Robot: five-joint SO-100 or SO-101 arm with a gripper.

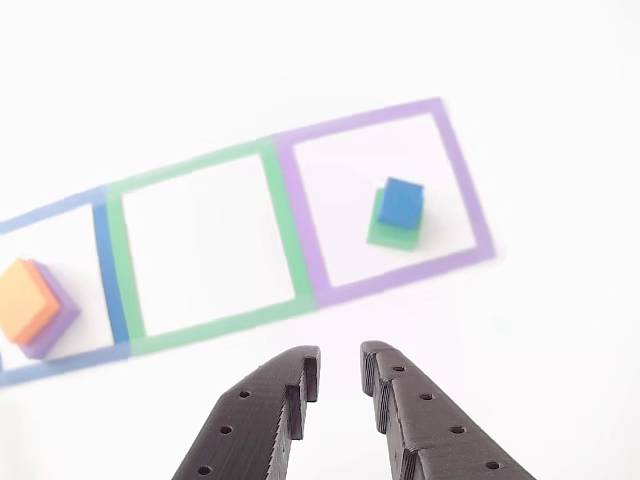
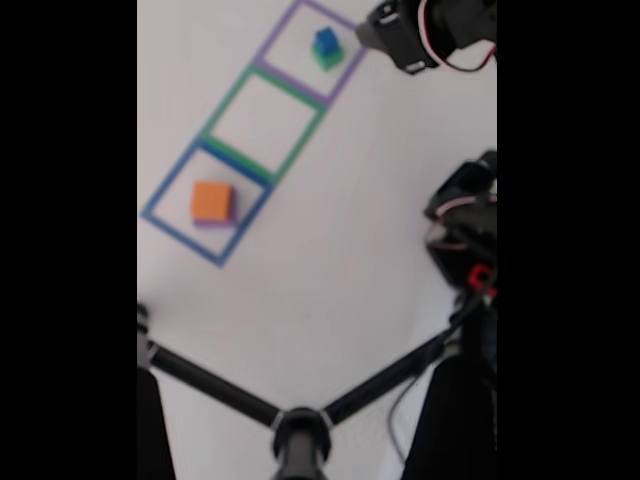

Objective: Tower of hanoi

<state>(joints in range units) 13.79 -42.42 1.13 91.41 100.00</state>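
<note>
The blue cube (image 1: 401,200) sits on the green block (image 1: 390,233) inside the purple square outline (image 1: 305,225). Inside the blue outline (image 1: 108,270) at the left, the orange block (image 1: 24,297) rests on the purple block (image 1: 58,318). My gripper (image 1: 341,365) hangs above the white surface, near side of the outlines, open with nothing between its black fingers (image 1: 405,410). In the fixed view, the blue cube (image 2: 326,40) and green block (image 2: 329,59) lie at the top beside the arm's head (image 2: 405,35), and the orange block (image 2: 212,200) covers the purple block (image 2: 212,223).
The green outline (image 1: 285,235) between the two stacks holds nothing. In the fixed view, black tripod legs (image 2: 220,390) spread across the bottom, and the arm's base with red and white wires (image 2: 468,225) stands at the right edge.
</note>
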